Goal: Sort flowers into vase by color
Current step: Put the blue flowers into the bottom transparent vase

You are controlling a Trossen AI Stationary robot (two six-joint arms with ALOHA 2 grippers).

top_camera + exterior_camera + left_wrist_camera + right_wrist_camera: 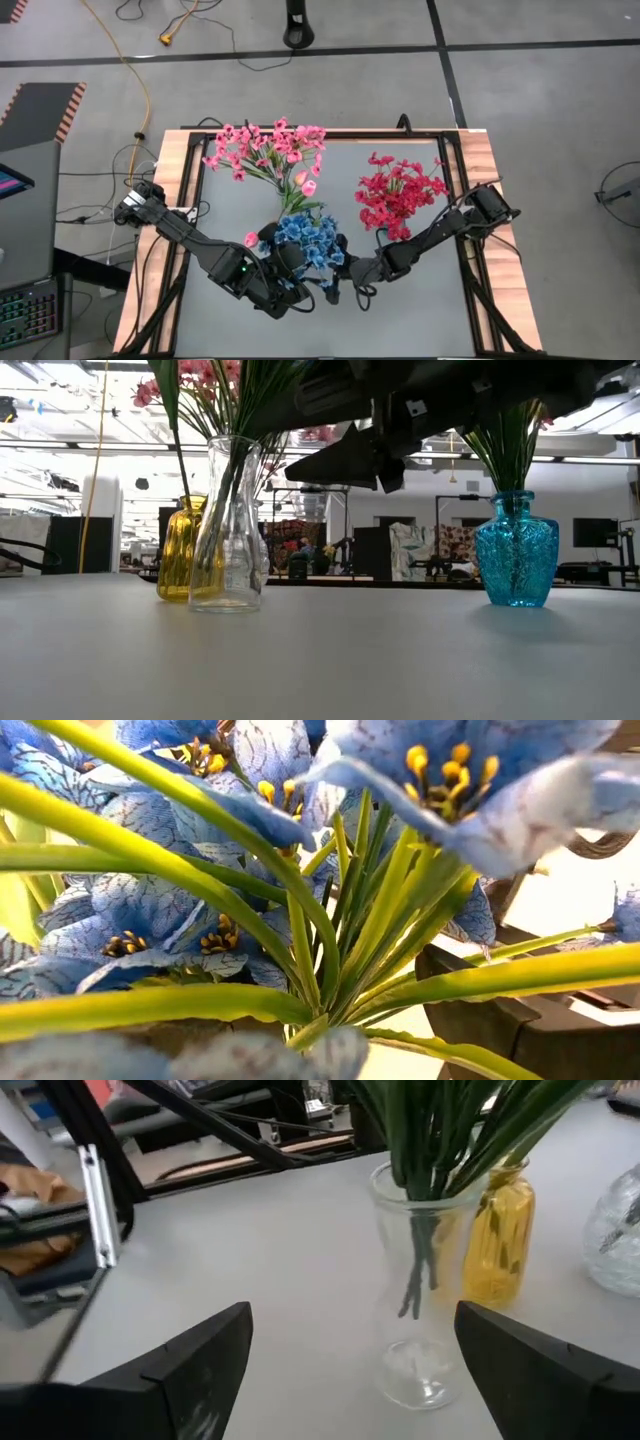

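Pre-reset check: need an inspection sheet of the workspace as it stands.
Surface: grey table, wood-edged.
Job's things: pink flowers in yellow vase; blue flowers in clear vase; red flowers in blue vase.
Clutter: nothing seen.
Grippers: right gripper open, empty, facing the clear vase; left gripper beside the blue flowers.
Cables: yellow cable on floor.
Surroundings: keyboard left of the table.

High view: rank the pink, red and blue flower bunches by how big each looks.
1. Pink flower bunch, the widest spread.
2. Red flower bunch.
3. Blue flower bunch, though the left gripper covers part of it, so second and third are close and unsure.
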